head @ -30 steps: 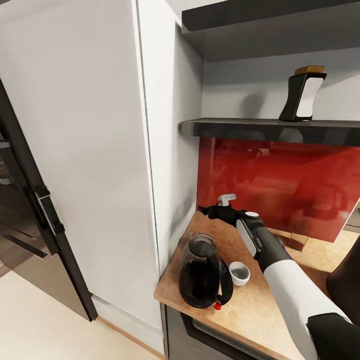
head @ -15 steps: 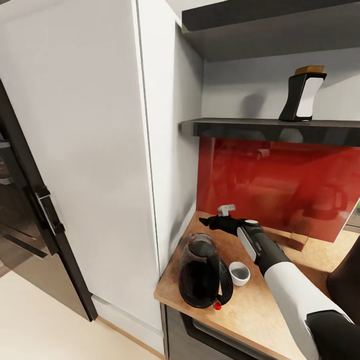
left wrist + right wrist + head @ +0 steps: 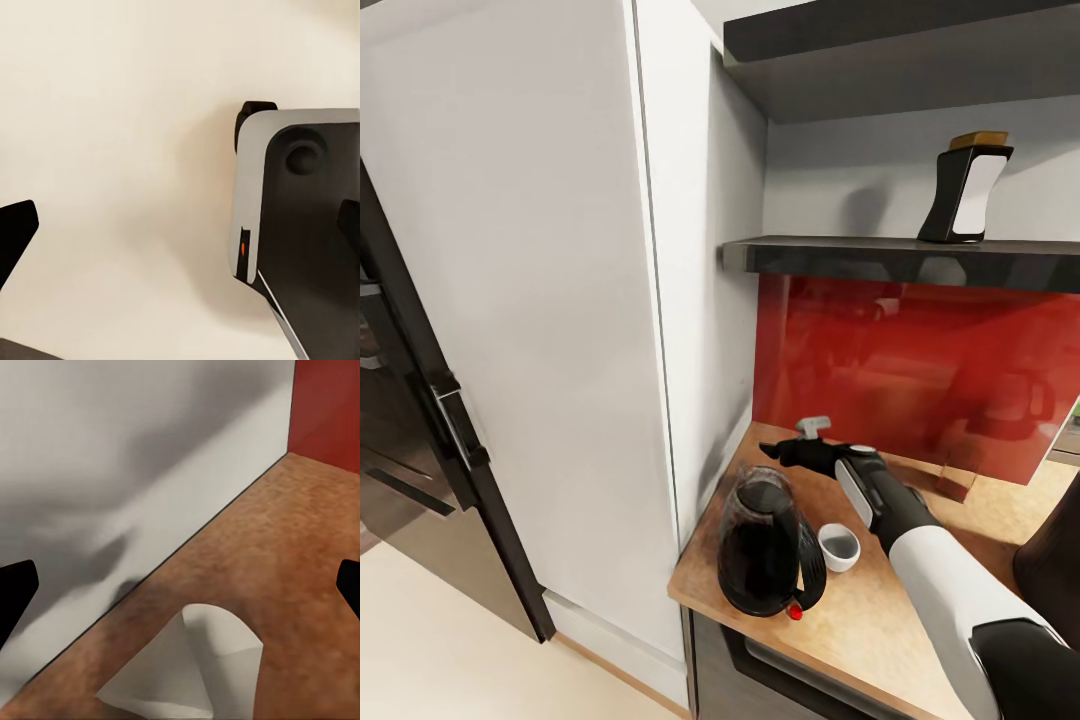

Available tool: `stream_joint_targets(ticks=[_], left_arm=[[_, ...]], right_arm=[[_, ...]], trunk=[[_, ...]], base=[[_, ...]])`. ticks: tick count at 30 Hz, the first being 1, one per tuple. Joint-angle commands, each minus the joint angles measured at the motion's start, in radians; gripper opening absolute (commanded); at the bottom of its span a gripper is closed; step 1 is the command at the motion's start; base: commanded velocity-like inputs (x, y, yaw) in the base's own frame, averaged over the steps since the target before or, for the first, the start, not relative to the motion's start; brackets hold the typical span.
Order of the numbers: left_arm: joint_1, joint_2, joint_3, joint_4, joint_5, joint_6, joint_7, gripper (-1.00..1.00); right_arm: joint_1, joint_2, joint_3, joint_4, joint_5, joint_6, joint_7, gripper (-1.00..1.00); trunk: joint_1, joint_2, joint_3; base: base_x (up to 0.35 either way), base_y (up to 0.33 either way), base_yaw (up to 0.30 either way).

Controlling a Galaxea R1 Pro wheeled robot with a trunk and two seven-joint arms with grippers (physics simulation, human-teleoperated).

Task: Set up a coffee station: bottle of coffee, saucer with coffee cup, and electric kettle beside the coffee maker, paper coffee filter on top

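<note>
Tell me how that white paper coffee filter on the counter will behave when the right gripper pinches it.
The paper coffee filter looks like a thin hollow cone lying on its side on the countertop, so it will probably crumple or flatten under a pinch. Likely very light, it may skid rather than lift if the right gripper only nudges it.

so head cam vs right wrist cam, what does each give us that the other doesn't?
Head view alone: the electric kettle with a small white cup beside it, and a dark bottle with a white label on the shelf.

Right wrist view alone: a white paper coffee filter lying on the wood, between the open fingers of the right claw.

Shared: the wooden countertop, the red backsplash and the white cabinet side.
</note>
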Motion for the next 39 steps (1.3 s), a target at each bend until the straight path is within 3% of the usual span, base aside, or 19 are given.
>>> stream_joint_targets(ticks=[1,15,39], left_arm=[[-0.001,-0.001,0.002,0.001,0.003,-0.002,-0.005,1.00],[-0.001,-0.011,0.003,0.001,0.003,-0.002,-0.004,1.00],[-0.001,-0.014,0.004,0.001,0.004,-0.002,-0.004,1.00]], right_arm=[[-0.001,-0.001,0.004,0.005,-0.010,0.006,-0.002,1.00],[-0.001,-0.001,0.004,0.020,-0.009,0.006,-0.002,1.00],[-0.001,0.000,0.004,0.021,-0.010,0.006,-0.002,1.00]], trunk=[[0.001,-0.002,-0.002],[0.001,-0.002,-0.002],[0.001,-0.002,-0.002]], base=[[0.000,0.000,0.000],[0.006,-0.005,0.000],[0.150,-0.115,0.000]])
